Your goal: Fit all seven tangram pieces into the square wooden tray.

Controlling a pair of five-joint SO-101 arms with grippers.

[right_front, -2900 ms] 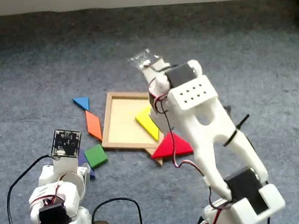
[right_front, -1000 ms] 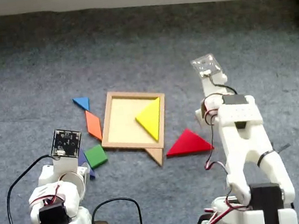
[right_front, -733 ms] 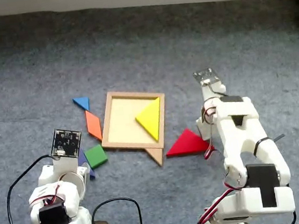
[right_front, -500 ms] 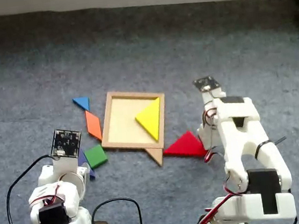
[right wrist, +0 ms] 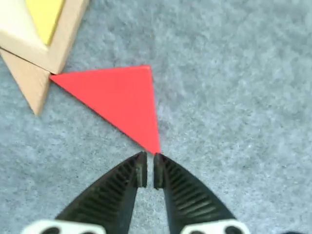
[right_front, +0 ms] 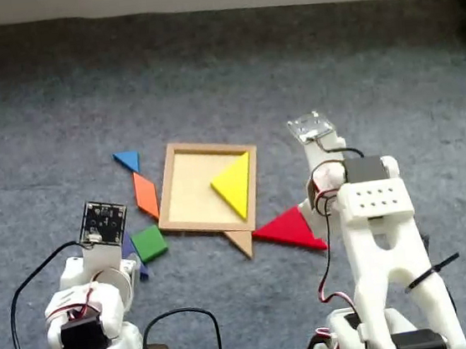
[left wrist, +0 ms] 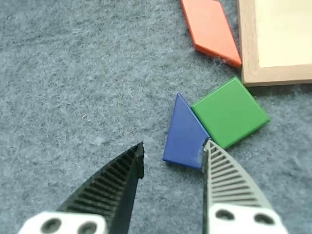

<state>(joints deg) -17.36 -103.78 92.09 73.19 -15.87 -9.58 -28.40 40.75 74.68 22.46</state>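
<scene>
On my right wrist feed the right end effector (right wrist: 149, 168) is all but closed, a thin slit between its tips, gripping nothing. The tips sit at one corner of the red triangle (right wrist: 119, 100), which lies flat on the grey worktop (right_front: 56, 102) just beside the square wooden tray (right_front: 171, 219). A tan triangle (right_front: 242, 242) touches the tray's corner. The yellow triangle (right_front: 234, 184) lies inside the tray (on the side toward the right arm). My left end effector (left wrist: 174, 145) is partly open and empty over the dark blue triangle (left wrist: 184, 134), which touches the green square (left wrist: 229, 113). The orange parallelogram (left wrist: 210, 30) lies beside the tray's rim, with a small blue triangle (right_front: 128, 160) near it
</scene>
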